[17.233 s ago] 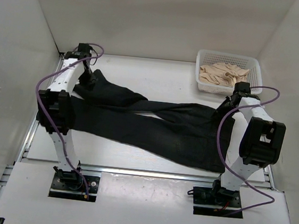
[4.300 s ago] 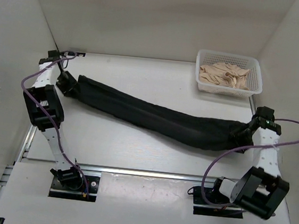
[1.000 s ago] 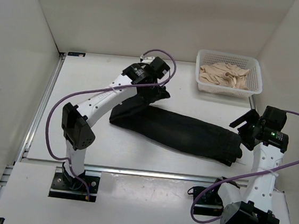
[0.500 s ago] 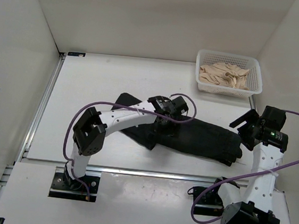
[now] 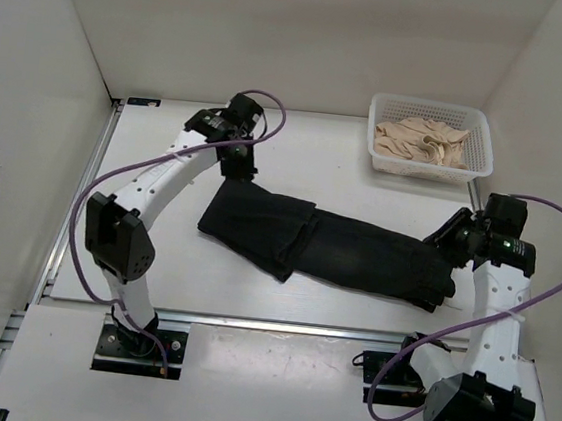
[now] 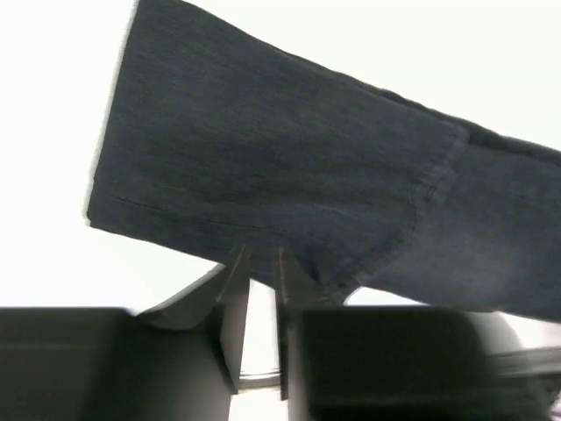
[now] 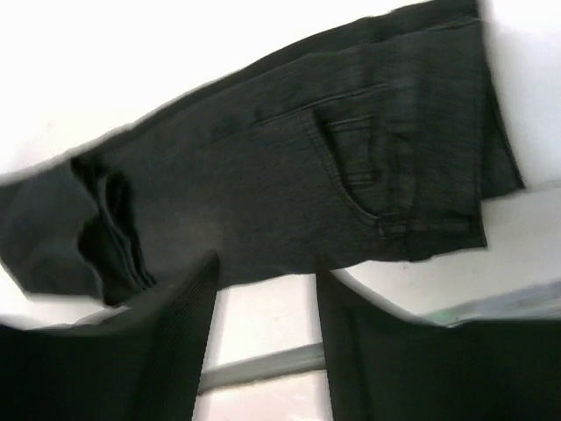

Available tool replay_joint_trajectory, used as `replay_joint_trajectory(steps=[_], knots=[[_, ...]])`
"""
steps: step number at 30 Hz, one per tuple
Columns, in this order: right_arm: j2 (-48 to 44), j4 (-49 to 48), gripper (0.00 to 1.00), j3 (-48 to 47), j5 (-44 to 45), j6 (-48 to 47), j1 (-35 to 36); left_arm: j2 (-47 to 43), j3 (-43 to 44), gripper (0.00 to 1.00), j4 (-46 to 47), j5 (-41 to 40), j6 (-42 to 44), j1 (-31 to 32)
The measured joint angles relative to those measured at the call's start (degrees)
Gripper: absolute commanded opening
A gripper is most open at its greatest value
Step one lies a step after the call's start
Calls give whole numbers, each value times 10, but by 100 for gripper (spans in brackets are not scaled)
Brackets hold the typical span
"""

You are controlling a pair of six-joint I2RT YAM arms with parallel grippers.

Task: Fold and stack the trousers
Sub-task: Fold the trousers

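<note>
- Top external view gives you the trousers (image 5: 342,249) flat on the desk (image 5: 183,268), long axis running left to right, left end doubled over, waistband at the right.
- Your left gripper (image 5: 238,163) hangs just beyond the far edge of the doubled end, jaws shut on nothing.
- Your right gripper (image 5: 451,238) sits at the waistband end, jaws apart and empty; I judge it the nearer arm for folding that end.

trousers (image 5: 357,254): matt black denim-like cloth | basket (image 5: 428,170): white plastic lattice | table (image 5: 316,164): smooth white
</note>
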State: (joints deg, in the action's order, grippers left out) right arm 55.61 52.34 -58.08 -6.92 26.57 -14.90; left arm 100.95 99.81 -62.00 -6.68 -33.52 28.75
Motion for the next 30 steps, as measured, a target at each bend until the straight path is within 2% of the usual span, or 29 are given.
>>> replay_joint_trajectory(steps=[2, 3, 5, 6, 7, 11, 13, 15, 17, 18, 22, 24, 25, 26, 30], knots=[[16, -6, 26, 0, -35, -15, 11, 24, 29, 52, -15, -3, 18, 17], [26, -11, 19, 1, -55, -20, 16, 46, 53, 75, -21, -7, 27, 37], [41, -18, 19, 3, -88, -28, 22, 97, 106, 91, -29, -19, 37, 88], [45, -21, 21, 3, -100, -29, 23, 127, 134, 96, -36, -30, 39, 115], [46, -24, 28, 5, -109, -30, 23, 155, 159, 100, -41, -40, 42, 137], [47, -30, 41, 6, -123, -30, 23, 268, 235, 100, -69, -79, 50, 211], [47, -31, 42, 6, -126, -30, 23, 309, 251, 100, -83, -104, 52, 230], [47, -32, 42, 6, -127, -29, 23, 333, 259, 95, -98, -132, 52, 236], [47, -32, 44, 6, -127, -29, 23, 348, 263, 88, -108, -155, 50, 236], [47, -32, 44, 6, -127, -28, 23, 353, 264, 78, -112, -165, 49, 235], [47, -32, 44, 7, -127, -28, 23, 357, 265, 58, -118, -185, 37, 233], [47, -32, 44, 7, -127, -28, 23, 357, 266, 60, -119, -192, 34, 232], [47, -32, 44, 7, -127, -28, 23, 357, 266, 65, -119, -193, 33, 231], [47, -32, 44, 7, -127, -28, 23, 357, 266, 75, -120, -193, 33, 231], [47, -32, 45, 7, -127, -28, 23, 356, 265, 83, -117, -180, 32, 231]])
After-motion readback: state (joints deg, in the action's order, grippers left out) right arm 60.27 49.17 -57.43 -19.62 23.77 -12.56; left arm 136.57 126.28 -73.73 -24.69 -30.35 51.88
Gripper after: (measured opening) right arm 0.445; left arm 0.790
